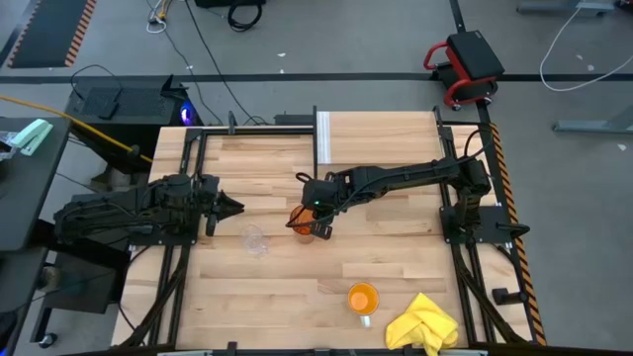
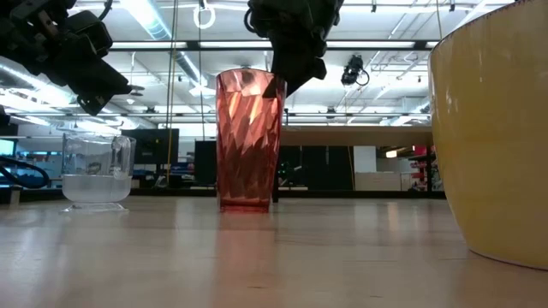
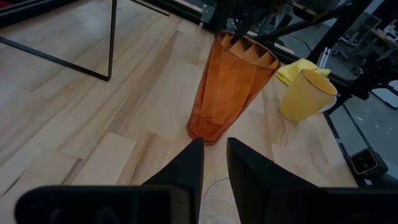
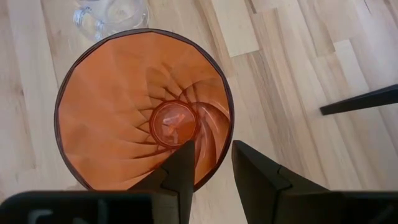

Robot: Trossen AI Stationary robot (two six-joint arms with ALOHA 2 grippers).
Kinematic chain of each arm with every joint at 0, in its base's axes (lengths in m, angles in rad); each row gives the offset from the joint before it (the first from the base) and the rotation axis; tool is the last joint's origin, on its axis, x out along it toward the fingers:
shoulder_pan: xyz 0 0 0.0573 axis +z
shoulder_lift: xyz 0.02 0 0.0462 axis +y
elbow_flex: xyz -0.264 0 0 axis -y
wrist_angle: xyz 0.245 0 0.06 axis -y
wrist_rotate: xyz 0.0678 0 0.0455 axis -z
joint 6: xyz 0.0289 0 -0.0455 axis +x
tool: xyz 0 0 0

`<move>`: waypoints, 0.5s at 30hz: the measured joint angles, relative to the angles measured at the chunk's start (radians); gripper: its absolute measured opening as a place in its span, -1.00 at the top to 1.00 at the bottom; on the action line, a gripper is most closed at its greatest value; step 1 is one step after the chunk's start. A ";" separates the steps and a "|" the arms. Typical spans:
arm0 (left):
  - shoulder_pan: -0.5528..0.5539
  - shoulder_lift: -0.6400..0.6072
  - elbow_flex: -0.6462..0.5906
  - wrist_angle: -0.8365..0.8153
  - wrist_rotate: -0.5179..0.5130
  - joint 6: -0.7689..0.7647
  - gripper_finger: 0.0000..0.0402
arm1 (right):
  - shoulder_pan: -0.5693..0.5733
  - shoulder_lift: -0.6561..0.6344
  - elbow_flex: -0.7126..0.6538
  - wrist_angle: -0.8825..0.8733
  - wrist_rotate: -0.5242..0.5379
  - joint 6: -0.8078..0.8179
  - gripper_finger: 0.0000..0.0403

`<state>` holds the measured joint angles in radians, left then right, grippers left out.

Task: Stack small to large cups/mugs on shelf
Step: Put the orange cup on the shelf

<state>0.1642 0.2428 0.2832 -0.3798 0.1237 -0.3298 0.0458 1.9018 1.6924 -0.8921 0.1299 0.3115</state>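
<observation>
The tall dark-orange tumbler [image 1: 303,223] [image 2: 248,141] stands upright on its base near the middle of the tabletop. My right gripper [image 4: 213,155] [image 1: 315,218] is above it, open around its rim. The small clear glass [image 1: 255,240] [image 2: 96,171] stands on the table just left of the tumbler. My left gripper [image 3: 214,152] [image 1: 237,206] hovers open above and left of the glass, touching nothing. The bright orange cup [image 1: 363,299] [image 3: 305,96] stands near the table's near edge. The light-wood shelf [image 1: 381,133], with its white end panel [image 1: 322,138], stands at the far edge. My right gripper has the tumbler's rim [image 4: 214,177] between its two fingers, one finger [image 4: 183,165] inside the cup and the other [image 4: 255,174] outside. The fingers come from above, pointing down. The tumbler stands upright with its base on the table.
A crumpled yellow cloth [image 1: 425,324] lies at the near right corner beside the orange cup. Black shelf legs [image 3: 112,43] [image 4: 360,99] stand on the tabletop near the tumbler. Bare wood [image 1: 257,297] stretches across the near left of the table.
</observation>
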 joint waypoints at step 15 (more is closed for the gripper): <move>0.000 0.000 0.000 0.000 0.000 0.000 0.62 | 0.000 0.000 0.000 -0.042 0.000 0.000 0.80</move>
<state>0.1639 0.2428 0.2832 -0.3798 0.1238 -0.3298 0.0460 1.9018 1.6924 -0.9344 0.1299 0.3119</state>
